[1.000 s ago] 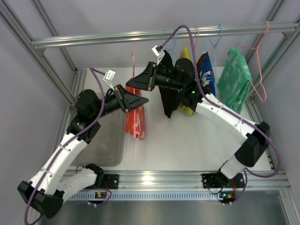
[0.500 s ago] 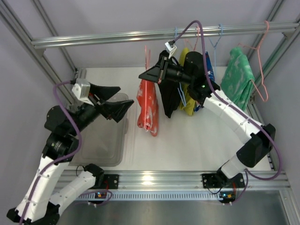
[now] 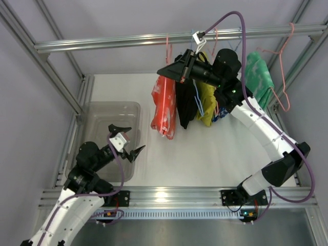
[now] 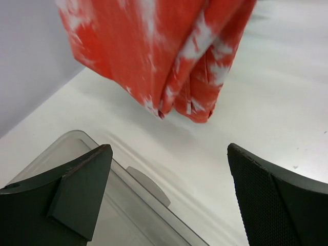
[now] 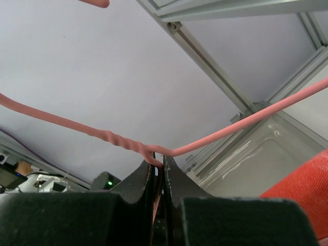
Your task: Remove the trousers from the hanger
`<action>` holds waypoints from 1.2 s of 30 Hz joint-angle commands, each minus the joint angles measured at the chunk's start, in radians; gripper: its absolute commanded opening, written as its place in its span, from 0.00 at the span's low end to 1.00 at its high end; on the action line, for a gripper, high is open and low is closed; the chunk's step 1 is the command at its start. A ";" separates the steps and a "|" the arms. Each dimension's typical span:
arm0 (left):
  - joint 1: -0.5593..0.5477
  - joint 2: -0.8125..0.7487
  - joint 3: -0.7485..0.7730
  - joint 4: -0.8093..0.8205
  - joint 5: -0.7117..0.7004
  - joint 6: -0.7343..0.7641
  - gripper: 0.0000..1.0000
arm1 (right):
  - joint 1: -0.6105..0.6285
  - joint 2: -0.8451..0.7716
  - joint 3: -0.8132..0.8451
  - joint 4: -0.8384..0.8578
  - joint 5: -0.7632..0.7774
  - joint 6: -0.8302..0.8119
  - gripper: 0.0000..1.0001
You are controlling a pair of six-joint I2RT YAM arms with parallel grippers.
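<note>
The right hand (image 5: pixel 159 165) is up by the rail (image 3: pixel 128 41), its fingers pinched together on the hanger (image 5: pixel 220 137) just under the twisted neck of the pink wire; whether the hook rests on the rail I cannot tell. The trousers (image 3: pixel 164 105) hang from that hanger in a folded bunch, clear of the table (image 3: pixel 205 154) and just beside the black garment (image 3: pixel 185 105); they are not yet off. The left hand (image 3: pixel 127 141) sits low over the clear bin (image 3: pixel 102 108), fingers wide apart and holding nothing (its wrist camera looks up at the hem of the red-orange cloth, well apart from it).

By my reading, the step in hand is the set-up for the pull: one hand holds the hanger aloft; the other is free to take the cloth. The next move calls for the left hand to rise to the lower end of the trousers, close on a fold of both layers and draw it off the wire; the right hand's pinch must hold against that tug, or the hanger may twist; the neighbouring garments are close enough to snag.
</note>
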 commanded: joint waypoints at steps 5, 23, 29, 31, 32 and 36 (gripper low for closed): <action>-0.005 0.061 -0.147 0.357 -0.059 0.172 0.99 | -0.010 -0.066 0.087 0.110 0.020 -0.004 0.00; -0.117 0.428 -0.235 0.913 -0.107 0.178 0.99 | -0.010 -0.034 0.124 0.108 0.014 0.038 0.00; -0.147 0.520 -0.192 1.020 -0.168 0.180 0.99 | -0.010 -0.029 0.121 0.113 0.012 0.045 0.00; -0.153 0.546 -0.184 1.046 -0.200 0.183 0.98 | -0.010 -0.027 0.119 0.111 0.011 0.047 0.00; -0.160 0.556 -0.172 1.057 -0.216 0.184 0.98 | -0.010 -0.027 0.116 0.113 0.011 0.047 0.00; -0.169 0.607 -0.151 1.115 -0.297 0.198 0.94 | -0.012 -0.029 0.104 0.115 0.011 0.053 0.00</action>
